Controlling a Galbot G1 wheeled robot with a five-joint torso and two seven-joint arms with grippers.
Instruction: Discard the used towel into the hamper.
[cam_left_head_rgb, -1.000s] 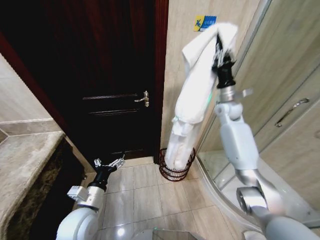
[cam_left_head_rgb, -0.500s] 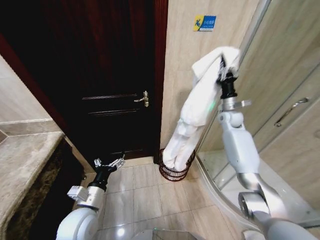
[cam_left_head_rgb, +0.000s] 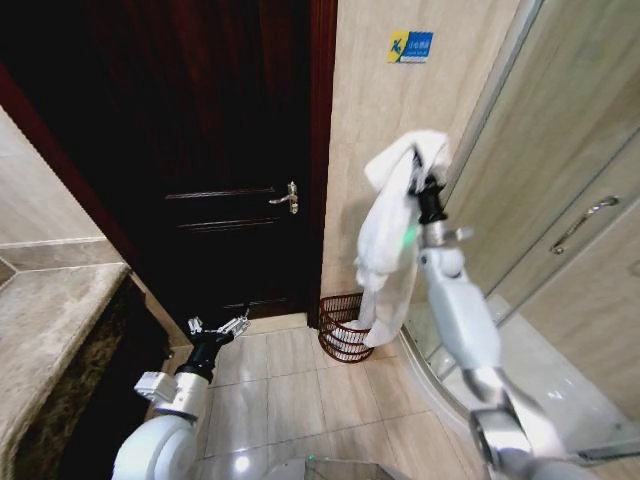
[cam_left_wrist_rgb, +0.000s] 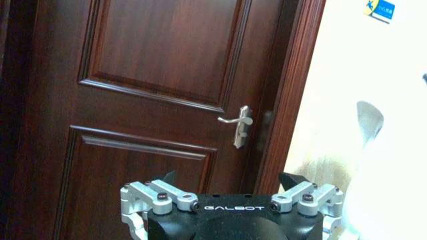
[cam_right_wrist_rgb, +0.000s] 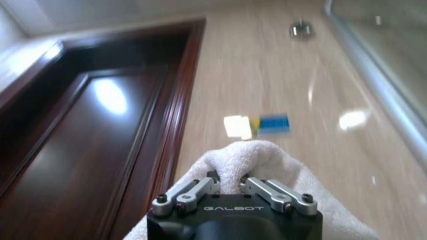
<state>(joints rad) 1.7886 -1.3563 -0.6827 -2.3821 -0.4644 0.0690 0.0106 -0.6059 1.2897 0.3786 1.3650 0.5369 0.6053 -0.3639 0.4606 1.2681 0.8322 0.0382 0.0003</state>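
Tiled bathroom floor (dark door behind): right claw (cam_left_head_rgb: 424, 186) clenches towel (cam_left_head_rgb: 388, 240) above hamper (cam_left_head_rgb: 343, 328).

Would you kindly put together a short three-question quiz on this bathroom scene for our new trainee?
1. True or false: the right pincer is shut on the white towel.
2. What stands on the floor beneath the towel's hanging end? A) a bucket B) the hamper C) a stool
3. Fill in: the left pincer hangs low and open, facing the dark wooden ____.

Key: 1 true; 2 B; 3 door.
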